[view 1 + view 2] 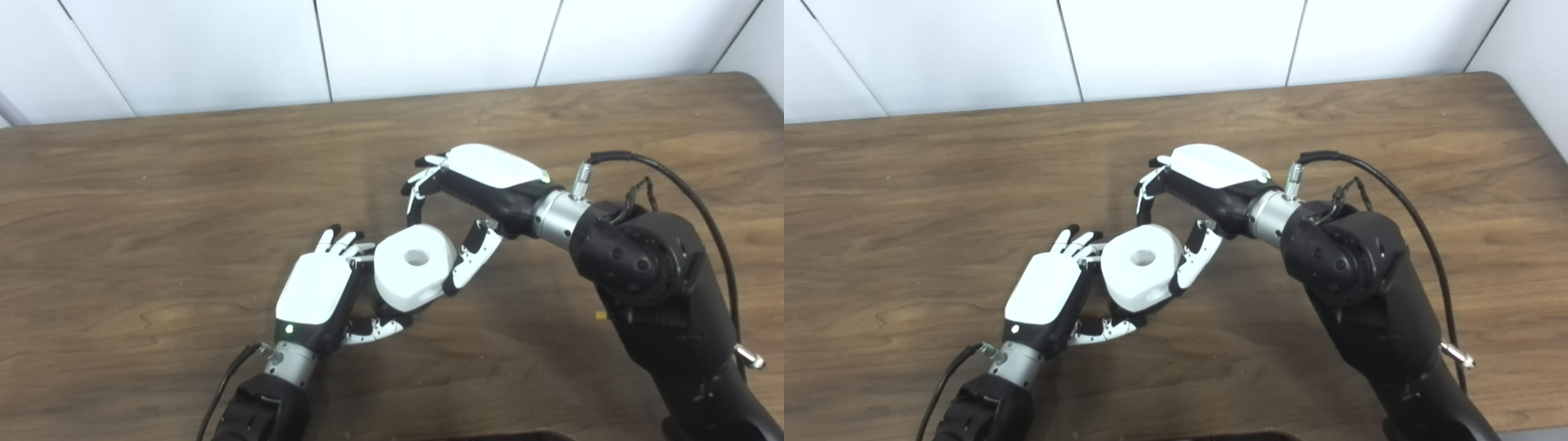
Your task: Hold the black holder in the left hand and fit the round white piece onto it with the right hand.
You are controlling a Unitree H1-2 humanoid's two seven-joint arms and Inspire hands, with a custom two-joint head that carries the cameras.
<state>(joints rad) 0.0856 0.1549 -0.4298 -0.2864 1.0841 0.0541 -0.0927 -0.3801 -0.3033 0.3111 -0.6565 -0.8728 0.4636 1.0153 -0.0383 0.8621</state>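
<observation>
Left hand (315,291) fingers cupping round white piece (413,266), black holder hidden, right hand (484,184) fingers spread

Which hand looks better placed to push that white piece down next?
The right hand: its thumb touches the white piece and its fingers arch open above it. The left hand is busy gripping underneath.

Table (184,202): brown wood grain, matt, smooth. Round white piece (415,266): smooth plastic look, slight sheen. Left hand (315,288), right hand (484,177): glossy white shells over black plastic; wrists were bare silver metal. Wall (429,43): smooth white panels.
</observation>
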